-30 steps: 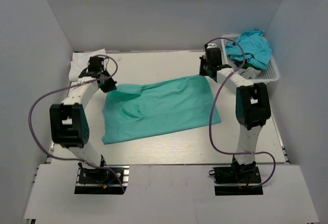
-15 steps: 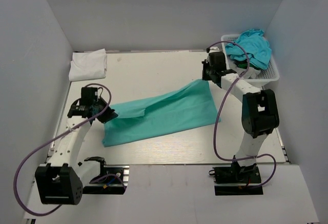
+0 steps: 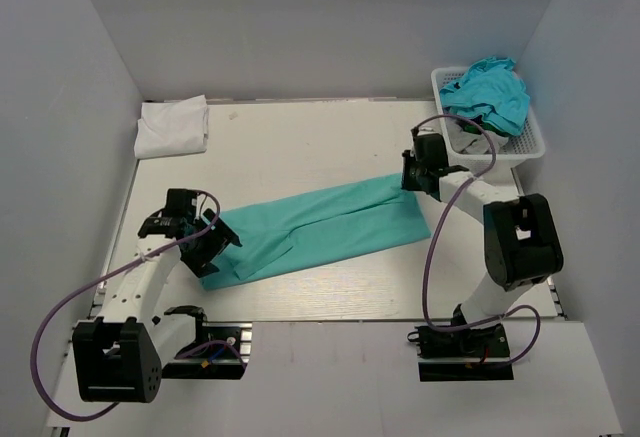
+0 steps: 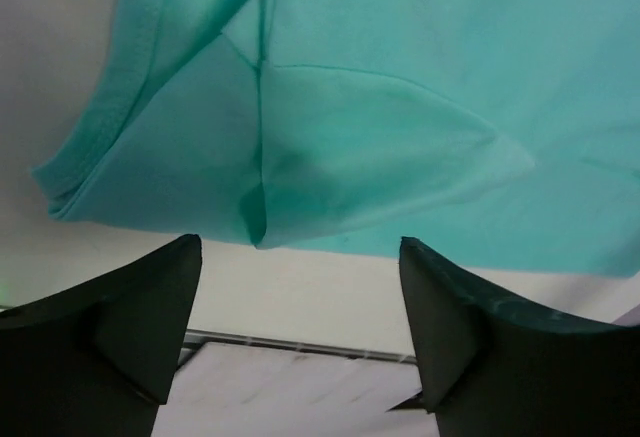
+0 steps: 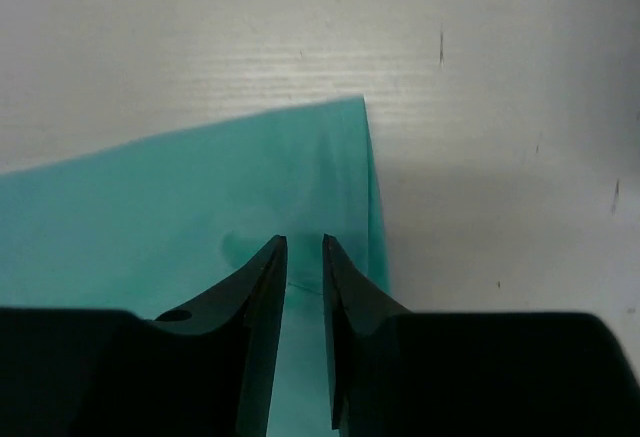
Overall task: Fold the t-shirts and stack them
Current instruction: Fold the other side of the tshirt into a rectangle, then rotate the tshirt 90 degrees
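Observation:
A mint sea-green t-shirt (image 3: 320,222) lies folded lengthwise into a long slanted strip across the table's middle. My left gripper (image 3: 212,247) sits at the strip's left end. In the left wrist view that gripper (image 4: 300,287) is wide open and holds nothing, and the shirt's folded sleeve end (image 4: 400,107) lies just ahead of it. My right gripper (image 3: 408,182) hovers over the strip's far right corner. Its fingers (image 5: 304,242) stand a narrow gap apart above the flat cloth (image 5: 150,197). A folded white t-shirt (image 3: 172,125) rests at the back left.
A white lattice basket (image 3: 530,147) stands at the back right with crumpled turquoise t-shirts (image 3: 490,92) heaped in it. Grey walls close in on both sides. The table's near edge (image 4: 300,342) runs just below the left gripper.
Both arms drew the shirt's far edge toward the near side, narrowing it into a strip. The left gripper has opened wide and released the cloth, and the right fingers have parted slightly.

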`<action>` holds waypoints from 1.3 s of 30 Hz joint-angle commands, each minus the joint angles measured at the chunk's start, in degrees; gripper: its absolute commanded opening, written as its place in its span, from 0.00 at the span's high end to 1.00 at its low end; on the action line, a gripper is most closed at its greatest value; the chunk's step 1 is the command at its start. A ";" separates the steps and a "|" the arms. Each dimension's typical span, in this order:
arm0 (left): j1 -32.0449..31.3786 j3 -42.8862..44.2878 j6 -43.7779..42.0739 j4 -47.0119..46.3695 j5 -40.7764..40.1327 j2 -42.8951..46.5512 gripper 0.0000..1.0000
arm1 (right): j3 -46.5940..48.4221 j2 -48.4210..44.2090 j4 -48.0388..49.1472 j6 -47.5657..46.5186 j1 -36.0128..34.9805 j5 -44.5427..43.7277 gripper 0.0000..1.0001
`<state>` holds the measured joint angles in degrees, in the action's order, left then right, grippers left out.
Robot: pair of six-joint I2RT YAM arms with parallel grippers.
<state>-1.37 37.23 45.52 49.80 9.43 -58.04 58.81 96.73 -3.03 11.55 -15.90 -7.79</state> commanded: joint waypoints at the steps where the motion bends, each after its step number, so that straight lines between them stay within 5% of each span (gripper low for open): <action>1: -0.22 3.53 0.54 2.22 -3.01 -1.19 0.08 | -3.60 -5.04 0.31 4.60 -0.18 -2.22 0.72; 3: -0.22 5.03 0.54 3.28 -5.02 -1.20 0.05 | -7.89 -8.30 1.53 6.45 0.08 -2.57 0.69; 4: 0.31 6.52 0.02 3.28 -5.04 -1.20 0.00 | -8.70 -10.66 1.53 7.60 0.08 -3.19 0.47; 8: 0.31 10.13 -1.04 0.57 -6.27 -2.95 0.00 | -9.24 -14.89 1.53 7.61 0.17 -8.73 0.10; 18: -0.39 9.61 -2.27 -22.98 5.33 -15.86 0.00 | -0.90 -4.10 6.02 3.74 -0.97 16.20 0.10; 28: -0.39 16.98 -2.80 -26.07 -2.55 -40.55 0.00 | -0.36 4.78 0.75 7.34 -1.24 17.81 0.10; 31: -0.39 24.62 -3.32 -26.07 -4.06 -49.31 0.00 | -6.40 2.43 0.83 6.39 -1.94 19.74 0.10; 35: -0.92 45.66 -3.33 -26.07 -6.97 -60.76 0.00 | -13.18 -4.69 -3.73 2.26 -4.92 21.76 0.10; 39: -4.25 72.57 -4.38 -33.08 4.84 -84.60 0.00 | -17.13 -15.93 -18.11 -4.68 -14.84 35.18 0.10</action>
<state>-3.16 98.83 43.00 22.72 9.52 -128.79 43.62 86.72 -8.32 12.69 -24.82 16.01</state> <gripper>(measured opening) 0.995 0.899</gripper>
